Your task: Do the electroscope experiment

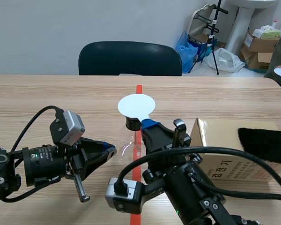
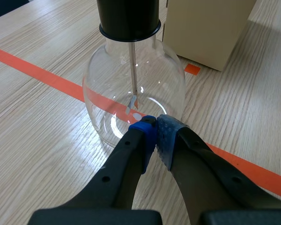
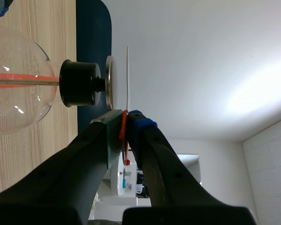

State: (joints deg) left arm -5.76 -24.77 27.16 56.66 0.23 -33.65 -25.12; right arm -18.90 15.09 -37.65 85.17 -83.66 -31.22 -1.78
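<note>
Fig. Electroscope trial, disc presented to the plate. Lowest in the scene view, just right of centre, my right gripper [image 3: 125, 114] was clamped on the thin orange-red handle [image 3: 123, 132] of the white disc [image 1: 136, 104]. At the lower left, my left gripper [image 2: 155, 123] had its fingers closed on nothing, pads together. Its tips lay at the foot of the glass flask [image 2: 131, 89]; I could not tell whether they touched the glass or sat just beside it. The flask stood on the table [image 1: 61, 93] at the centre of the frame, astride the tape line. Its black stopper [image 3: 77, 83] carried the metal plate [image 3: 110, 80], and the disc was held flat just over that plate with a slim gap showing in the right wrist view. Inside, the foil leaves [image 2: 133, 102] hung at the rod's end, too small for me to judge their spread. At the right of the frame stood a cardboard box [image 1: 225, 150] with a black cloth [image 1: 264, 143] lying on top, and at the top centre a dark chair [image 1: 129, 58]. I judged the step in hand to be presenting the charged disc to the plate. The next move called for a small, level descent until the disc met the plate, with the flask held steady and the leaves in sight.
</note>
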